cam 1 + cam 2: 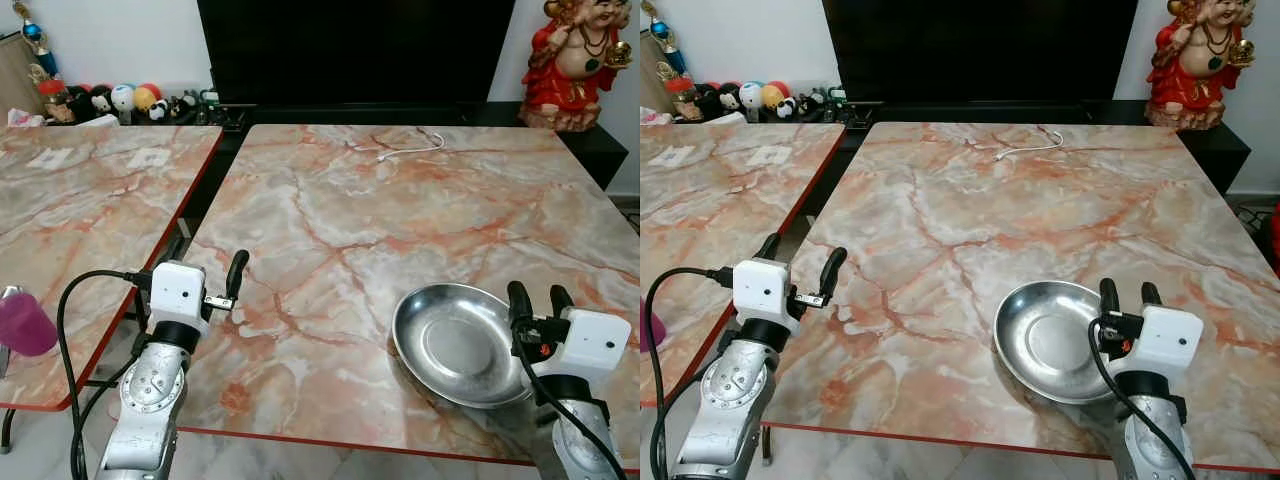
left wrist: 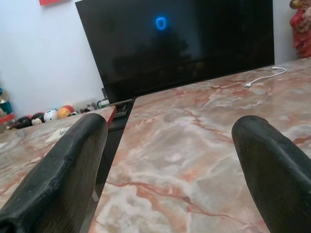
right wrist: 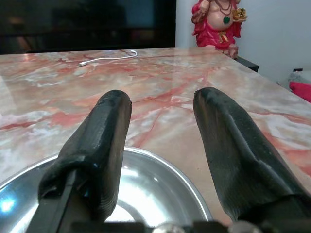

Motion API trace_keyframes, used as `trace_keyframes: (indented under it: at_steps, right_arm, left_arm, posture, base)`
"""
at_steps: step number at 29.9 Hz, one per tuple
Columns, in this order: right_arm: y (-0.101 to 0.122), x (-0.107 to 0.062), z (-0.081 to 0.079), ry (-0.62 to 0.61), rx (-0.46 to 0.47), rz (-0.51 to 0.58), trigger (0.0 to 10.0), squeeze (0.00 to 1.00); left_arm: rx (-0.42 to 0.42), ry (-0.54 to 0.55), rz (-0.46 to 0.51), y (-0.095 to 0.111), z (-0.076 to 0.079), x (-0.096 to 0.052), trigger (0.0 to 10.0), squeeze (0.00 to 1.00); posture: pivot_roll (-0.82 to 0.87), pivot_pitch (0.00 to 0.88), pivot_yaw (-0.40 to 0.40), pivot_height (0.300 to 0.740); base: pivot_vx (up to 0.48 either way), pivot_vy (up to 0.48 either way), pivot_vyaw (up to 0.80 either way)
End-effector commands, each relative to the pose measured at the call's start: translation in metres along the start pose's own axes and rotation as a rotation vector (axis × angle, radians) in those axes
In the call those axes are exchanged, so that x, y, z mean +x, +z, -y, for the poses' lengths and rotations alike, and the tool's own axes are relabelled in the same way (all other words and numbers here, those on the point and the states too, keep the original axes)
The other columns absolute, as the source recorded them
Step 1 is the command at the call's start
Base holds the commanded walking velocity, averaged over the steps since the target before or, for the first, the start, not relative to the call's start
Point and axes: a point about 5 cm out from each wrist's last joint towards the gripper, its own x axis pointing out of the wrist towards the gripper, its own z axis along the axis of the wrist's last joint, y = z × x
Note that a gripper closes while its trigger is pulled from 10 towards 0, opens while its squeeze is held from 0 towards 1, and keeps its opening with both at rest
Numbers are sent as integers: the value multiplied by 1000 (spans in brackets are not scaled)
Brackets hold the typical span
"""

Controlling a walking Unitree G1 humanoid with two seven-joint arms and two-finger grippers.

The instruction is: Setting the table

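Steel plate point(image 1: 455, 345) on marble table point(image 1: 400, 220), near edge; right gripper point(image 1: 535, 300) at its rim, fingers parted, empty; left gripper point(image 1: 205, 265) spread wide, empty, over table's left edge

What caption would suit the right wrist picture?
Right claw, open, poised over the rim of a steel bowl on the marble table.

Purple cup point(image 1: 24, 322) cut by frame edge; statue point(image 1: 577, 60) head cropped.
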Motion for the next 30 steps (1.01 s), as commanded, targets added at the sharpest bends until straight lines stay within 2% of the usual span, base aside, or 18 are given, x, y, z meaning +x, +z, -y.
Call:
trace_keyframes:
  at_steps: [1, 7, 30]
  right_arm:
    - [0, -1, -4, 13, -14, 15, 10000, 0]
    - [0, 2, -11, 49, 7, 39, 10000, 0]
    - [1, 10, -16, 48, 39, 73, 10000, 0]
  left_arm:
    - [-13, 17, -33, -5, -3, -1, 10000, 0]
    - [1, 23, -31, -5, -6, -1, 10000, 0]
    - [26, 57, -3, 3, -14, 2, 10000, 0]
  posture:
    - [6, 0, 20, 740]
    - [13, 0, 23, 740]
    - [42, 0, 20, 740]
  base:
    - [0, 480, 800]
    - [0, 480, 742]
    - [0, 480, 0]
